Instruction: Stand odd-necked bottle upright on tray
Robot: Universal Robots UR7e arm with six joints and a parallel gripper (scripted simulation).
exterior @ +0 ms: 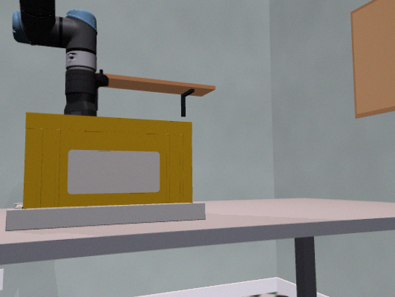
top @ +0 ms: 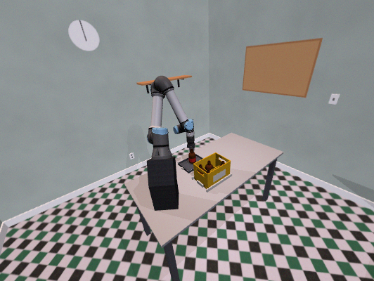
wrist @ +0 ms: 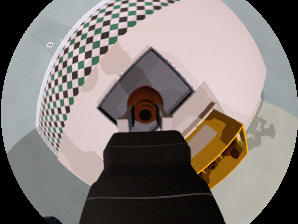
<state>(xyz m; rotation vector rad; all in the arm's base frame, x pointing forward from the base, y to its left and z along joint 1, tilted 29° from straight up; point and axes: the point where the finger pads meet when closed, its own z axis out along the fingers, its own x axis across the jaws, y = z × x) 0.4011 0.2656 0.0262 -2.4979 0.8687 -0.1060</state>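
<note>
My gripper points down and is shut on the neck of a brown bottle with a red label. The bottle is upright over the dark tray, its base at or very near the tray's surface; whether it touches is not clear. The yellow crate stands beside the tray. Brown bottles show inside it, one near the middle and another toward the far end; the walls partly hide them. In the exterior view the crate hides the held bottle and the tray.
A low light-grey strip runs along the crate's foot on the table. The crate's wall is close to the tray's right side in the top view. A wooden shelf hangs on the wall behind the arm.
</note>
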